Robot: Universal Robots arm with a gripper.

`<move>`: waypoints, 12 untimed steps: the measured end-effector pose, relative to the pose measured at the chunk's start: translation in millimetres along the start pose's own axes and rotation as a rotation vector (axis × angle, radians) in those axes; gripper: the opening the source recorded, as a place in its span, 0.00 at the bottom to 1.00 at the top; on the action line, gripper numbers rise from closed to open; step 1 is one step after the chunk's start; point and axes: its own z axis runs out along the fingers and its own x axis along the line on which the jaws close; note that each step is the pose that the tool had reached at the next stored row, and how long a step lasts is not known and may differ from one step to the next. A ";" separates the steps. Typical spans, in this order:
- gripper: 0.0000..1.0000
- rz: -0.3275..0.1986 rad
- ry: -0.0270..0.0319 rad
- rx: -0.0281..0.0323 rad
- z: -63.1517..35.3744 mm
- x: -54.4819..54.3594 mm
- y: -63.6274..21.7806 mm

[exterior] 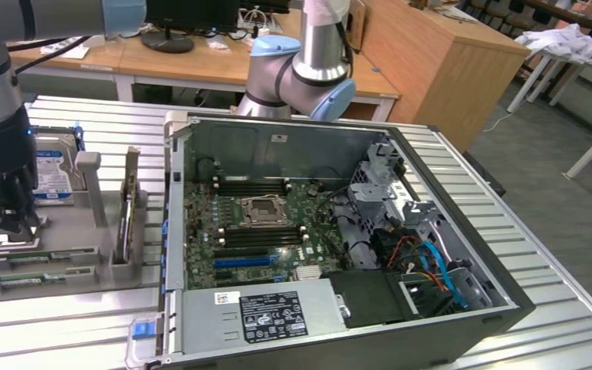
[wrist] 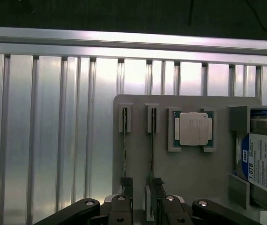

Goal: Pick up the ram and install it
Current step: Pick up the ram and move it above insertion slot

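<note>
While the fingers [wrist: 165,208] stand partly open and grip nothing, they hang over one end of the grey holder tray [wrist: 138,108] on the ribbed bench [wrist: 44,140]. The ram [wrist: 152,150] sits on edge in a slot of that tray, just beside a second stick [wrist: 125,150]. A processor [wrist: 193,129] and a hard drive [wrist: 264,164] rest further along the tray. An open computer case [exterior: 358,231] stands next to the tray.

I count two thin green ram sticks [exterior: 49,254], one square silver-lidded processor chip [wrist: 194,129], one blue-labelled silver hard drive [wrist: 264,164], one open black computer case [exterior: 244,146].
</note>
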 end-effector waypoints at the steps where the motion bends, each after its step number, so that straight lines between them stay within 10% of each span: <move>1: 0.30 0.000 -0.0001 0.0001 0.0 2.0 0.0; 12: 0.30 0.000 -0.0001 0.0001 4.1 9.1 0.0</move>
